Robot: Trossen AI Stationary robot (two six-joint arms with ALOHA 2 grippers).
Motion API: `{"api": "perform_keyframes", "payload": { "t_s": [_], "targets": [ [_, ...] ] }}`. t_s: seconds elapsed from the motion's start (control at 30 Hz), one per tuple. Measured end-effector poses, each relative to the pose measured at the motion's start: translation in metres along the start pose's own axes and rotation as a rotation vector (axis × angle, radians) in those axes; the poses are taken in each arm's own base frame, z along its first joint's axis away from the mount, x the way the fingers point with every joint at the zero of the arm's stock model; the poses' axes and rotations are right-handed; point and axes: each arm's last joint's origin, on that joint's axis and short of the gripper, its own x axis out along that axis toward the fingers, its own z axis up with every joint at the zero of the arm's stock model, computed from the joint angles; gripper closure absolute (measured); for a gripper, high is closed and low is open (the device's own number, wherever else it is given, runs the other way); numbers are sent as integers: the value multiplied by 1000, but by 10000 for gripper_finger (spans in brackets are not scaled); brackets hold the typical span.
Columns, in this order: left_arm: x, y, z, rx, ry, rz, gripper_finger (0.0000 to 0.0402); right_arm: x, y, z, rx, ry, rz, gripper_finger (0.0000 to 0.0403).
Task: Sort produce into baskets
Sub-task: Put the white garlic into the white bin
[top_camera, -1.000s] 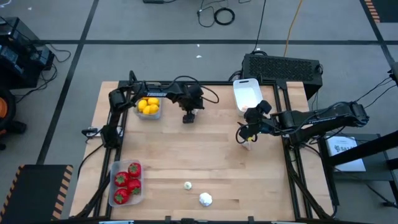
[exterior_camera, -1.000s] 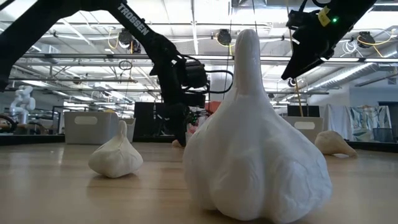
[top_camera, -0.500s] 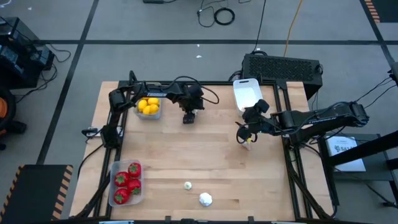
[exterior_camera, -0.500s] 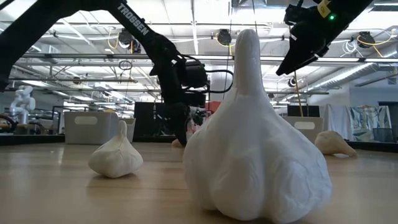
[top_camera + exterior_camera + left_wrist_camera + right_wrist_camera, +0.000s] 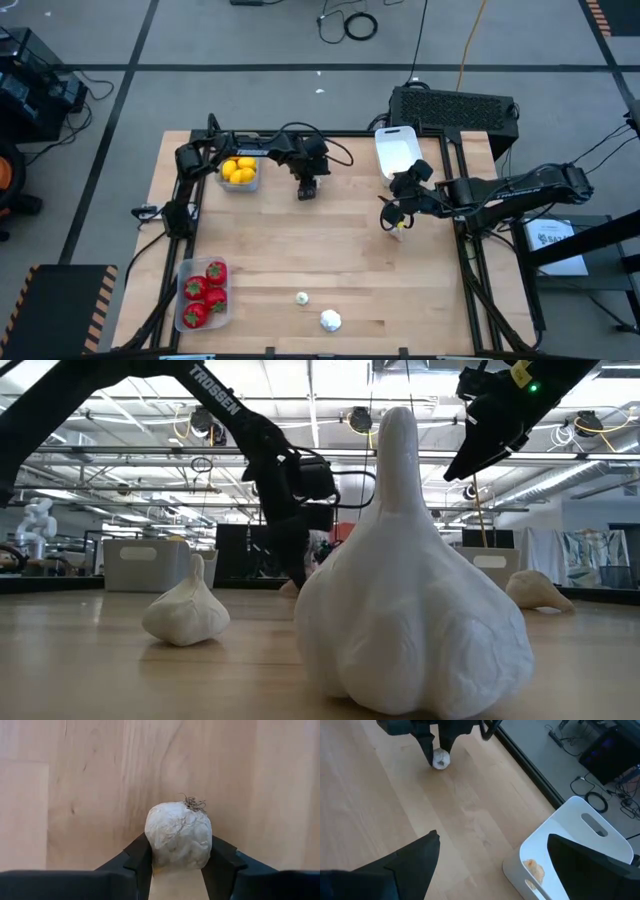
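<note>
One garlic bulb (image 5: 178, 835) sits on the table (image 5: 330, 250) near its far edge, rooty end tipped up and away from the left wrist. Both fingers of the left end effector (image 5: 176, 865) press its sides. Beside the white basket (image 5: 570, 845), the right end effector (image 5: 492, 855) hangs spread wide, holding nothing.
</note>
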Motion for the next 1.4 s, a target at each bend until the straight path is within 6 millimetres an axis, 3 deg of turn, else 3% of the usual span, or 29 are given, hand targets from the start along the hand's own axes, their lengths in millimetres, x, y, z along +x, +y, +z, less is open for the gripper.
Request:
{"api": "perform_keyframes", "payload": {
  "t_s": [0.23, 0.43, 0.5, 0.67, 0.8, 0.93, 1.13, 1.4],
  "targets": [
    [-15, -15, 32, -36, -156, -114, 266, 0, 0, 0, -12, 0, 0, 46],
    [-29, -29, 78, -104, -495, -48, 266, 0, 0, 1, -17, -11, 3, 46],
    [-24, -36, 91, -117, -609, 1, 267, 0, 0, 2, -22, -14, 4, 46],
    [10, -40, 114, -209, -799, 7, 267, 0, 1, 5, -37, -42, 13, 46],
    [29, -27, 138, -244, -861, -2, 267, 1, 1, 9, -64, -71, 17, 46],
    [32, -9, 159, -249, -934, 22, 267, 1, 1, 11, -100, -86, 15, 46],
    [46, 9, 164, -284, -928, 67, 254, 3, -2, 13, -133, -94, 2, 46],
    [50, 12, 160, -252, -887, 55, 165, 4, -4, 12, -144, -73, -8, 46]
  ]
}}
